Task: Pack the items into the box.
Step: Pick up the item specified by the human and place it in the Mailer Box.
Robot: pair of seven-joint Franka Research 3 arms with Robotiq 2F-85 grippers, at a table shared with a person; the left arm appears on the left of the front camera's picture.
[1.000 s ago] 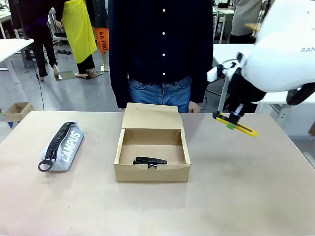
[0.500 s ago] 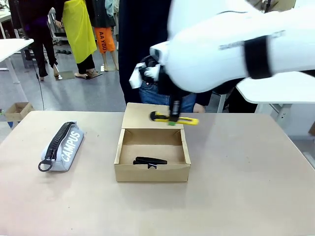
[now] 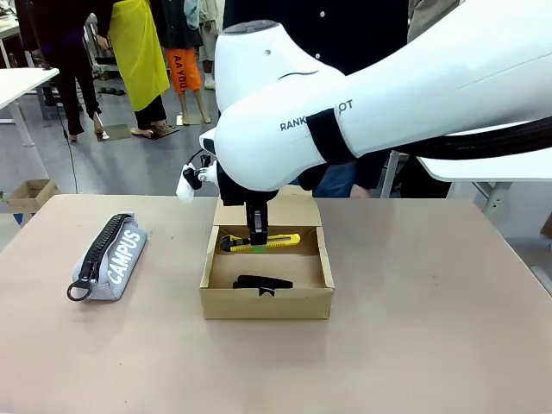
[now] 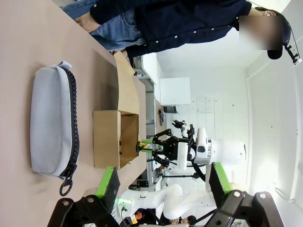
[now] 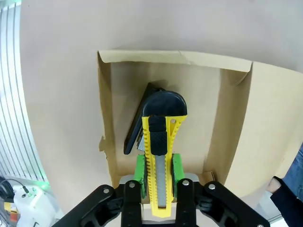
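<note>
Right fingers (image 5: 140,166) clamp the slim yellow-and-black utility knife (image 3: 269,241) over the open brown cardboard box (image 3: 267,304), mid-desk. A flat black object (image 3: 263,282) lies by its front wall. Left fingers (image 4: 108,182) are spread, empty.

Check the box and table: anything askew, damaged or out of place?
Nothing stands out. The box sits square with its lid open, and the black object lies flat inside. The right gripper holds the utility knife level over the opening. The pencil case lies apart on the robot's left.
</note>
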